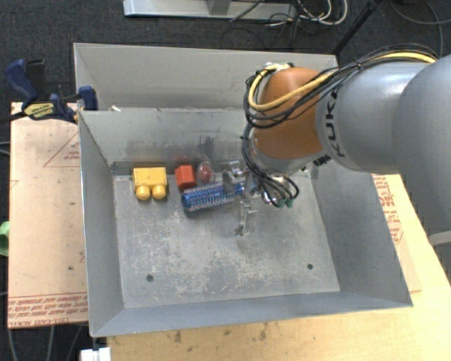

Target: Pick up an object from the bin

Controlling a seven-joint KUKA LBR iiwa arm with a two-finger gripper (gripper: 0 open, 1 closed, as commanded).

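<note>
**A:** Where is the claw (244, 222)?

**B:** Low inside the grey metal bin (210, 284), about the middle of its floor. It hangs under the arm's orange wrist cover (286, 122), and its tip points down at bare metal. I cannot tell whether it is clenched or released.

**A:** What lies closest to it?

**B:** A blue ridged cylinder (204, 198), lying on its side just left of the claw. Its right end runs in under the wrist cables, and I cannot tell whether it touches them.

**A:** And further out?

**B:** Just beyond the cylinder, on the far side, is a small red block (184, 176). Right beside that is a pale reddish rounded piece (204, 172), too small to name. Further left is a yellow block (149, 176) with 2 yellow balls (151, 192) along its near edge, apart from the others.

**A:** So how many things are in the bin?

**B:** 4, all in a loose row across the far part of the floor, at the foot of the far wall and left of the claw.
</note>
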